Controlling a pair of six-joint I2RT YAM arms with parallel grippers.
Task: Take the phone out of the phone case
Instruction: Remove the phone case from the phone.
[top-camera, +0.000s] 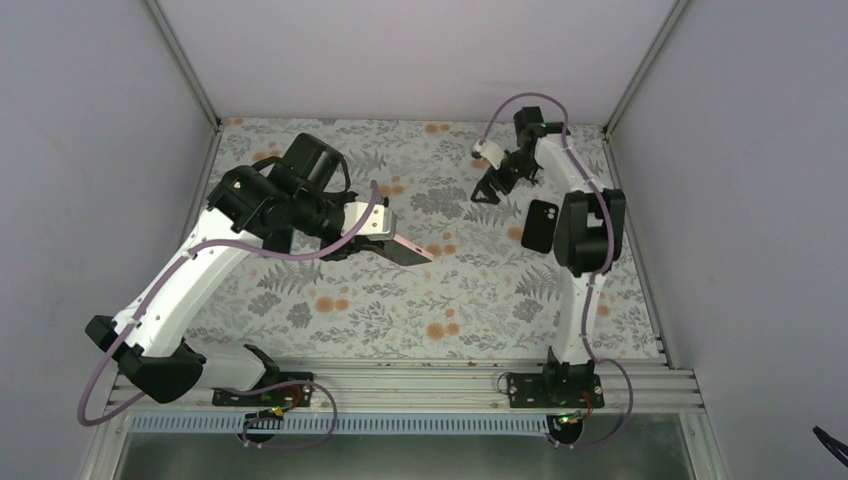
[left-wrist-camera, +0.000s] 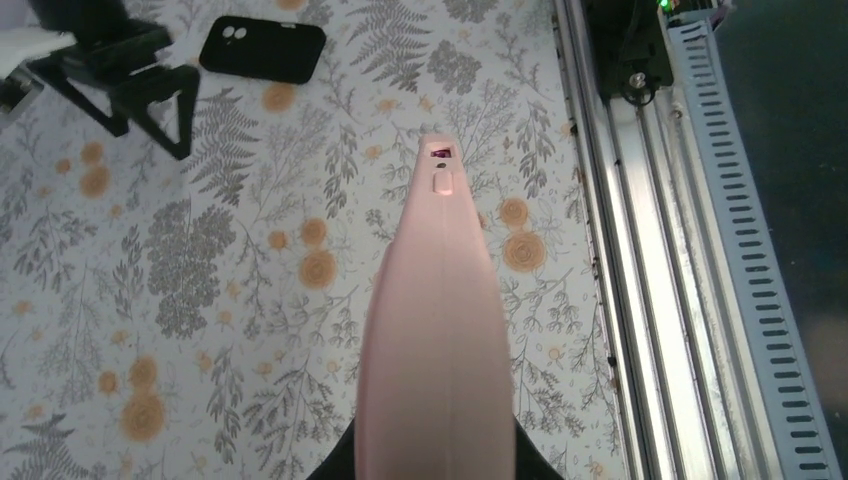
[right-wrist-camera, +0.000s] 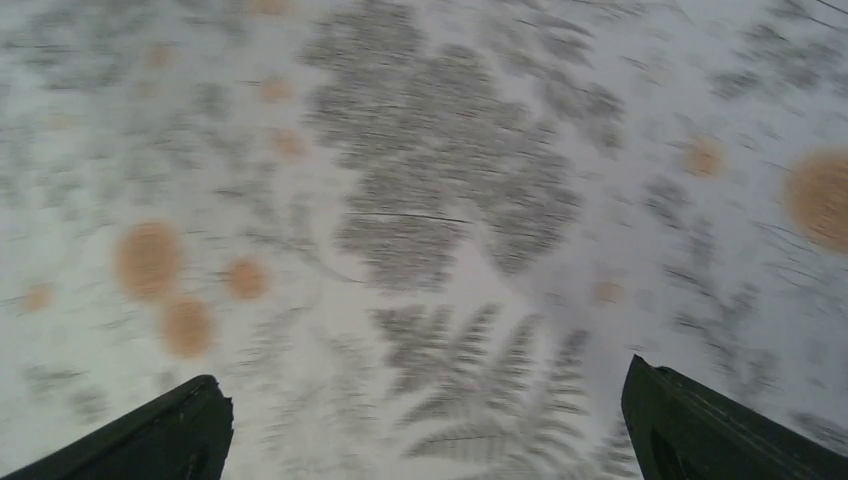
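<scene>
My left gripper (top-camera: 372, 225) is shut on the salmon-pink phone case (top-camera: 403, 244) and holds it above the middle of the floral table. In the top view a dark strip under the pink back (top-camera: 396, 253) looks like the phone inside it. The left wrist view shows the case (left-wrist-camera: 435, 330) edge-on, running away from the gripper (left-wrist-camera: 436, 472), with a small port cutout at its far end. My right gripper (top-camera: 490, 188) is open and empty, low over the table right of the middle, toward the back. Its black fingers (right-wrist-camera: 170, 435) stand wide apart over blurred bare cloth.
A black phone (top-camera: 541, 226) case lies flat with its camera holes showing beside the right arm's elbow; it also shows in the left wrist view (left-wrist-camera: 262, 48). An aluminium rail (top-camera: 420, 375) runs along the near edge. Grey walls close in the table.
</scene>
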